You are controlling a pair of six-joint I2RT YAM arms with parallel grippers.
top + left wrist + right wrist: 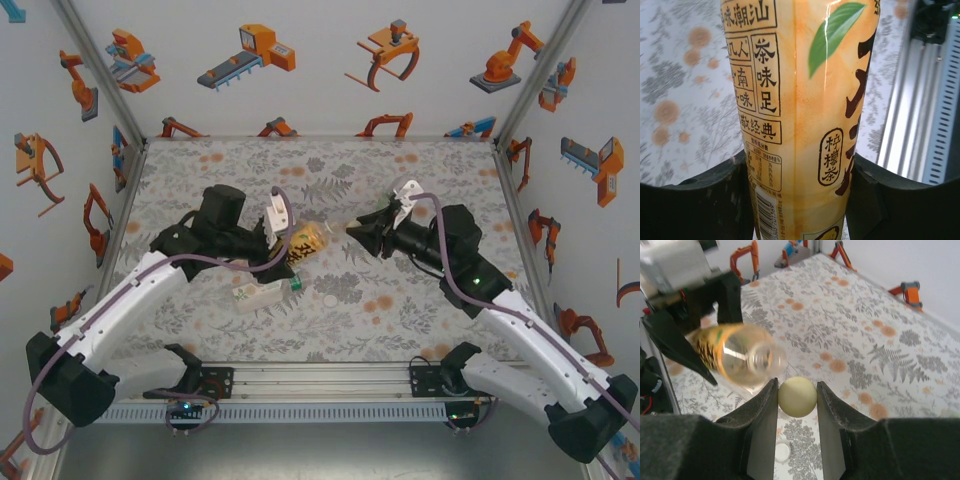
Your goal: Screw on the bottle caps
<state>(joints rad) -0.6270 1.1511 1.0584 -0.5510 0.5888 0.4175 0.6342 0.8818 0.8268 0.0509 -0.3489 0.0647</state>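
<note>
The left gripper (pixel 799 165) is seen clamped on the amber tea bottle (pixel 800 100). Its black fingers (pixel 700 210) are pressed against both sides of the printed label. The bottle is held above the table, tipped with its mouth toward the right gripper (pixel 797 384). That gripper is closed to a narrow gap, and a pale round cap (pixel 797 397) is pinched between its fingers. The cap is held just beside the bottle's uncapped mouth, apart from it.

A white cap (pixel 330 300) is seen lying on the table (pixel 420 310), nearer the front edge than the bottle's mouth. The table is covered by a cloth printed with grey leaves and orange blossoms. It is enclosed by white walls (pixel 300 80) decorated with orange robot pictures, and a metal rail (pixel 320 378) is fixed along the near edge.

To the near left of the tea bottle, a pale-labelled bottle (pixel 256 295) is laid on its side, with a small green piece (pixel 296 283) at its right end. What either bottle contains cannot be told.
</note>
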